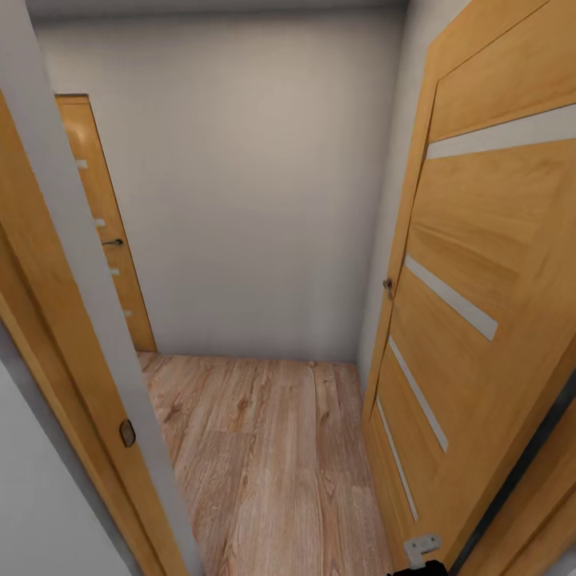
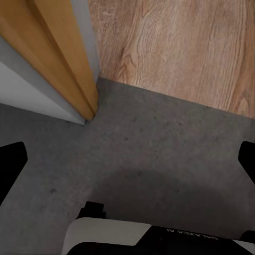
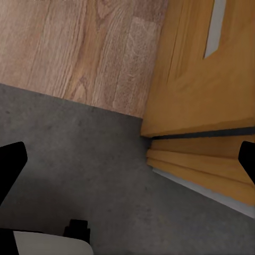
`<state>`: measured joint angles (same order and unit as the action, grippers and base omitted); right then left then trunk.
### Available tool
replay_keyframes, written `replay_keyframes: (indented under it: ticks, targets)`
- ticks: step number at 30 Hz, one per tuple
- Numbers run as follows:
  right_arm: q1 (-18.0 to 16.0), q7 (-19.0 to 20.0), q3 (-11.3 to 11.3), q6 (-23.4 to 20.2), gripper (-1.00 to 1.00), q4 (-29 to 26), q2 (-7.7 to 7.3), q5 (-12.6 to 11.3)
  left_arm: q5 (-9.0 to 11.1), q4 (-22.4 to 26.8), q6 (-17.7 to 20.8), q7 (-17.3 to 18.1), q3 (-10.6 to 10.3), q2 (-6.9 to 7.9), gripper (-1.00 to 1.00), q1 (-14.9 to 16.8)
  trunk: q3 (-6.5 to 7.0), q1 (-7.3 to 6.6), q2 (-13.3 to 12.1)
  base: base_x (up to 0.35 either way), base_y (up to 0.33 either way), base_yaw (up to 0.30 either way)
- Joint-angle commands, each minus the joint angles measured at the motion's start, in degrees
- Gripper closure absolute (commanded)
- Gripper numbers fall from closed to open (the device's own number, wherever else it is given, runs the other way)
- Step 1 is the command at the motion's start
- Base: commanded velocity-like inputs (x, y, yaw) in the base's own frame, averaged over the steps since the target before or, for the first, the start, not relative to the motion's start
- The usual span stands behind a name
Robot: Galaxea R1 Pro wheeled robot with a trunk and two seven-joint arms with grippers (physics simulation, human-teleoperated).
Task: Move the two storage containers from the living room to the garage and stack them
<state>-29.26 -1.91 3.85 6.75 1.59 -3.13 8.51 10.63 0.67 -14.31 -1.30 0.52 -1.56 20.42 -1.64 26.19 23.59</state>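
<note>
Concrete floor (image 2: 149,159), dark grey and speckled, lies under both wrist cameras and meets light wood-plank flooring (image 1: 272,456) along a straight threshold. Left gripper (image 2: 127,159): black fingertips at the frame edges, spread wide, nothing between them. Right gripper (image 3: 127,159): likewise wide apart and empty. By the left gripper, the foot of an orange wooden door frame (image 2: 64,58). By the right gripper, the bottom edge of an open wooden door (image 1: 488,280) with pale glass slats. Beyond, a small hallway: plank flooring runs to a plain white wall (image 1: 248,176); a second wooden door (image 1: 104,224) stands far left.
</note>
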Motion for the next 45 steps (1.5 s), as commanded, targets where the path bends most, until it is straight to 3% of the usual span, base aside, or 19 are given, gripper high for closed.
replay_keyframes:
  ticks: [1,40,45]
  targets:
    - [-0.09,-0.2,0.39,0.27,-1.0,0.17,0.0,0.32,0.18,-0.05,-0.19,-0.11,0.01,-0.02,-1.0,0.06,-0.13,0.04,0.13,0.0,0.0,0.0]
    - [-0.09,-0.02,0.46,0.45,-1.0,0.17,0.05,0.28,0.18,-0.05,-0.12,-0.11,0.01,-0.11,-1.0,0.06,0.28,0.04,0.13,0.0,0.0,0.003]
    - [-0.09,-0.02,0.46,0.45,-1.0,0.17,0.05,0.28,0.18,-0.05,-0.11,-0.17,0.01,-0.07,-1.0,0.06,0.28,0.04,0.13,0.219,0.0,0.0]
